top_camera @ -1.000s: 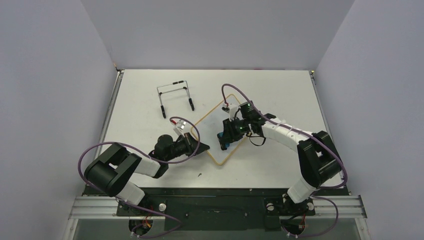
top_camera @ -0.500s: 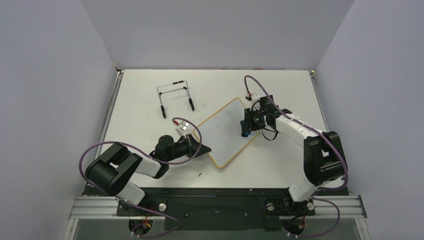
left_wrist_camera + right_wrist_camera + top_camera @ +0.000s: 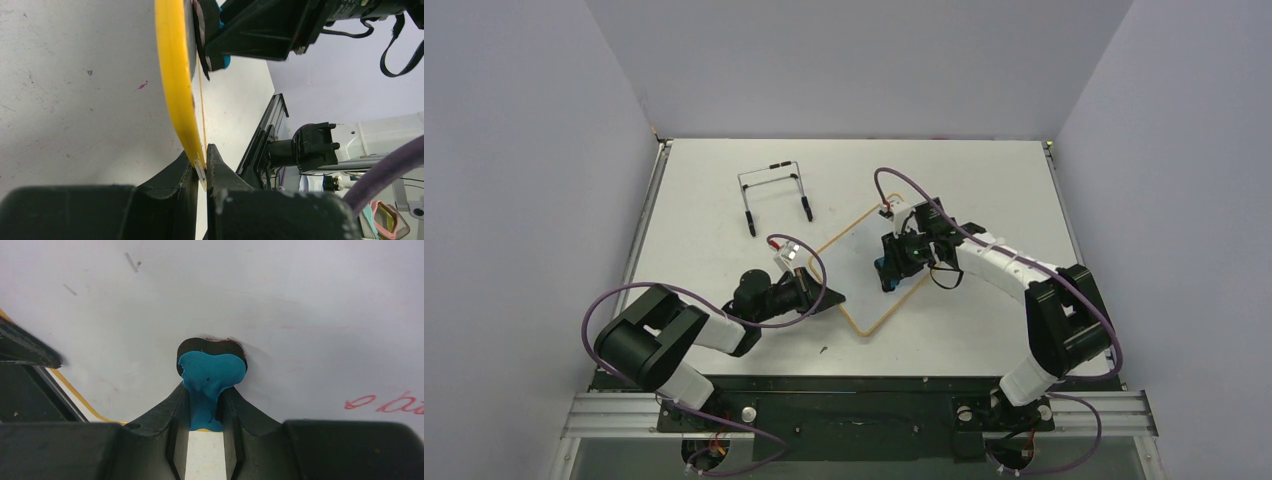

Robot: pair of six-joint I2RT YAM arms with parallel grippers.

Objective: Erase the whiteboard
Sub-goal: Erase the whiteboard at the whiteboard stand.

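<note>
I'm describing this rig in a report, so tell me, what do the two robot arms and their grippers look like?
The left arm and right arm have white link shells and chunky black joint housings. A purple cable loops loosely along each. The left gripper and right gripper have black, wedge-shaped fingers. A small white module with a red detail sits by each wrist.

The whiteboard [image 3: 854,262] was held up, tilted, mid-way over the bench [image 3: 984,180], turned corner-first toward the arms. Left jaws were clamped on its near-left edge, reaching in from the left. Right jaws stood over the board's middle, pinching the eraser [image 3: 210,375], its pad down on the board face. Written marks [image 3: 385,402] sat on the board right of the eraser in the right wrist view. Wire stand [image 3: 769,172] stood behind and left of the board, well apart.
</note>
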